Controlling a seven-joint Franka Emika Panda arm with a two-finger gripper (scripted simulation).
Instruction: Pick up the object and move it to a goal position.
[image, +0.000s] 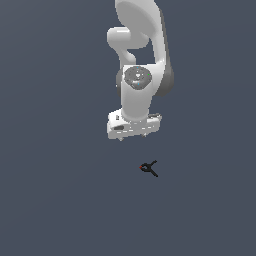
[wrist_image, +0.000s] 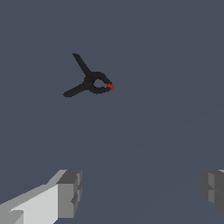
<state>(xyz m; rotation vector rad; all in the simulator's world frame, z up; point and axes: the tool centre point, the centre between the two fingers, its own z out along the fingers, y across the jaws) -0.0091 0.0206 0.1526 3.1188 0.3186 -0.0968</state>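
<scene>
Wrist view: two grey fingers sit wide apart, nothing between them but bare floor. Gripper is released, holding nothing. One finger has a white block behind it; the other is cut off at the frame edge.

Clamp is the landmark: small, black, lying flat on the floor, well clear of both fingers and outside the gap between them. Two thin prongs splay out from one end, a closed loop forms the other end, and a red spot sits at the tip of the loop. Prongs point away from the red spot.

Exterior view: gripper hangs on the white arm, pointing down, fingertips barely visible as small nubs under the white hand block. Clamp lies on the floor below the gripper in the picture and slightly toward the exterior view's right, not touching it. Red spot faces the exterior view's left, prongs toward the right. Cannot tell the height of the gripper above the floor from this view. Floor is a uniform dark grey-blue all around the clamp.
</scene>
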